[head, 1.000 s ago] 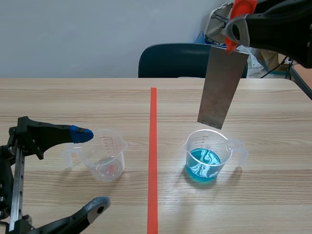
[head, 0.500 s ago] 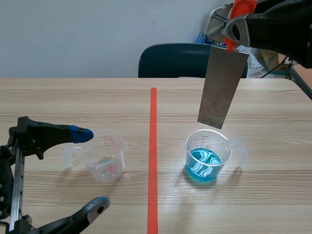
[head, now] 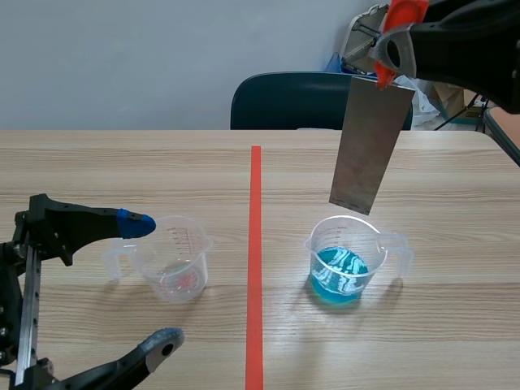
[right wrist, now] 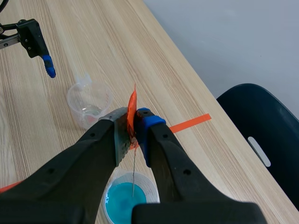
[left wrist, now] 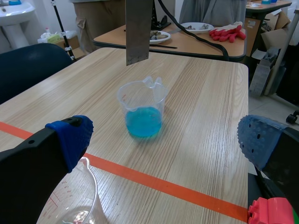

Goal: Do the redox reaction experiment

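Observation:
A grey metal strip (head: 370,145) with an orange tab hangs upright above the clear beaker of blue liquid (head: 345,260), its lower end just over the rim. My right gripper (head: 392,45) is shut on the strip's top. Seen from the right wrist, the gripper (right wrist: 131,130) pinches the strip edge-on (right wrist: 133,172) over the blue beaker (right wrist: 128,198). A second clear beaker (head: 175,257), nearly empty, stands left of the red line. My left gripper (head: 150,284) is open beside it. In the left wrist view the blue beaker (left wrist: 141,108) lies ahead, the strip (left wrist: 138,29) above it.
A red tape line (head: 255,260) runs down the table's middle between the two beakers. A dark blue chair (head: 301,101) stands behind the far edge. The left wrist view shows another table (left wrist: 187,39) with plates and red gloves beyond this table's end.

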